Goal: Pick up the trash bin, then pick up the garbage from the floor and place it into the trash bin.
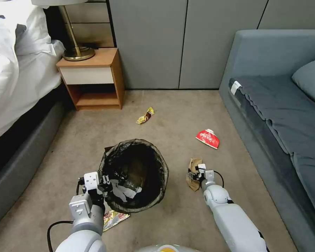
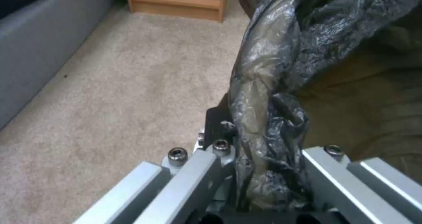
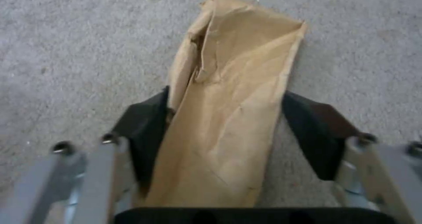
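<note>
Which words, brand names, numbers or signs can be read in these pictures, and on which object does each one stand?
No text can be read with certainty.
Crumpled red-and-white snack wrapper on the carpet: white print, too small to read.
Crumpled yellow-brown snack wrapper: print too small to read.
Shiny printed wrapper beside the black-bagged round trash bin: blurred.
White tag on the grey sofa: blank or unreadable.
Brown paper scrap: no print visible.

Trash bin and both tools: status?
Left tool clamped on trash bin rim. Right tool closing on brown paper scrap beside bin. Nothing between them.
</note>
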Controlling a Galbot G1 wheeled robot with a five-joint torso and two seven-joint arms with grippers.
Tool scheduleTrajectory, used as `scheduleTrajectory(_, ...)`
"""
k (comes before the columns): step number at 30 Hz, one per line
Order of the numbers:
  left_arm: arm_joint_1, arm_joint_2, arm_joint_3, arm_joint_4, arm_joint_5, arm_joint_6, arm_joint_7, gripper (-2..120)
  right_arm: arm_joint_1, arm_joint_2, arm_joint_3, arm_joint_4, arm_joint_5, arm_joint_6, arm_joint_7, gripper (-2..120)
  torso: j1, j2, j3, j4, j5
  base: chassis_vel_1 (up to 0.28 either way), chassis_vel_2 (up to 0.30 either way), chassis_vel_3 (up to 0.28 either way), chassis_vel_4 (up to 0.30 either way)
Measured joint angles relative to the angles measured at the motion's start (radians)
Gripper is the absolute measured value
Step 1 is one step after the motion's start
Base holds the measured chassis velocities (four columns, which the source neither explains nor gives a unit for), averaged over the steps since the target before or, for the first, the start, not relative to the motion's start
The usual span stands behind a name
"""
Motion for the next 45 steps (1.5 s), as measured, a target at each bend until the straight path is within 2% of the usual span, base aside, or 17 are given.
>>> scheduleTrajectory(2,0.0,0.0,0.0,0.0,0.0,0.0,0.0,1,-0.002,0.0,0.0,0.005,0.0,0.003,0.0,52,0.0,0.0,0.0,-0.0001,0.0,0.0,0.0,0.0,0.0)
scheduleTrajectory(4,0.0,0.001,0.0,0.0,0.0,-0.001,0.0,1,-0.002,0.0,0.0,0.006,0.0,0.003,0.001,50,0.0,0.0,0.0,-0.0001,-0.0001,0.0,0.0,0.0,0.0)
scheduleTrajectory(7,0.0,0.002,0.0,0.0,0.0,-0.001,0.0,1,-0.003,0.001,-0.002,0.007,0.0,0.009,0.004,34,0.0,0.0,0.0,0.0,0.0,0.0,0.0,0.0,0.0)
scheduleTrajectory(11,0.0,0.002,0.0,0.0,0.0,-0.001,0.0,1,-0.003,0.002,-0.002,0.007,0.0,0.012,0.005,28,0.0,0.0,0.0,-0.0001,0.0,0.0,0.0,0.0,0.0)
scheduleTrajectory(12,-0.001,0.002,0.0,0.001,-0.001,-0.001,0.0,1,-0.004,0.002,-0.003,0.008,0.0,0.015,0.006,22,0.0,0.0,0.0,0.0,0.0,0.0,0.0,0.0,0.0)
scheduleTrajectory(13,-0.005,0.002,0.0,0.003,-0.002,-0.001,0.001,1,-0.003,0.002,-0.004,0.009,0.0,0.022,0.008,7,0.0,0.0,0.0,0.0001,0.0001,0.0,0.0,0.0,0.0)
scheduleTrajectory(14,-0.005,0.002,0.0,0.003,-0.002,-0.001,0.001,1,-0.003,0.002,-0.004,0.009,0.0,0.022,0.008,7,0.0,0.0,0.0,0.0001,0.0001,0.0,0.0,0.0,0.0)
scheduleTrajectory(15,-0.007,0.002,0.0,0.004,-0.002,-0.001,0.001,1,-0.002,0.002,-0.005,0.009,-0.001,0.028,0.008,0,0.0,0.0,0.0,0.0002,0.0002,0.0,0.0,0.0,0.0)
scheduleTrajectory(29,-0.002,0.0,0.002,0.002,-0.004,-0.001,0.001,1,-0.005,0.0,-0.003,0.014,-0.006,0.068,0.009,0,0.0,0.0,0.0,0.0,0.0001,0.0,0.0,0.0,0.0)
scheduleTrajectory(33,0.001,0.0,0.002,-0.001,-0.003,-0.002,0.001,1,-0.014,-0.007,-0.002,0.053,-0.006,0.085,0.011,0,0.0,0.0,0.0,0.0,0.0002,0.0,0.0,0.0,0.0)
scheduleTrajectory(36,0.002,0.0,0.002,-0.003,-0.003,-0.003,0.001,1,-0.055,-0.028,-0.002,0.223,-0.003,0.113,0.011,0,0.0,0.0,0.0,0.0,0.0002,0.0,0.0,0.0,0.0)
scheduleTrajectory(37,0.002,0.0,0.002,-0.003,-0.003,-0.003,0.001,1,-0.055,-0.028,-0.002,0.223,-0.003,0.113,0.011,0,0.0,0.0,0.0,0.0,0.0002,0.0,0.0,0.0,0.0)
scheduleTrajectory(38,0.002,0.0,0.002,-0.003,-0.003,-0.003,0.001,1,-0.073,-0.036,-0.003,0.302,0.001,0.139,0.003,0,0.0,0.0,0.0,-0.0001,-0.0001,0.0,0.0,0.0,0.0)
scheduleTrajectory(40,0.002,0.0,0.003,-0.003,-0.003,-0.003,0.001,1,-0.106,-0.049,-0.004,0.43,0.009,0.224,-0.053,0,0.0,0.0,0.0,-0.0001,-0.0001,0.0,0.0,0.0,0.0)
scheduleTrajectory(41,0.002,0.0,0.003,-0.003,-0.003,-0.003,0.001,1,-0.106,-0.049,-0.004,0.43,0.009,0.224,-0.053,0,0.0,0.0,0.0,-0.0001,-0.0001,0.0,0.0,0.0,0.0)
scheduleTrajectory(44,0.002,0.001,0.008,-0.002,-0.004,-0.003,0.001,1,-0.159,-0.071,-0.007,0.673,0.053,0.322,-0.154,0,0.0,0.0,0.0,0.0001,-0.0001,0.0,0.0,0.0,0.0)
scheduleTrajectory(45,0.002,0.001,0.008,-0.002,-0.004,-0.003,0.001,1,-0.159,-0.071,-0.007,0.673,0.053,0.322,-0.154,0,0.0,0.0,0.0,0.0001,-0.0001,0.0,0.0,0.0,0.0)
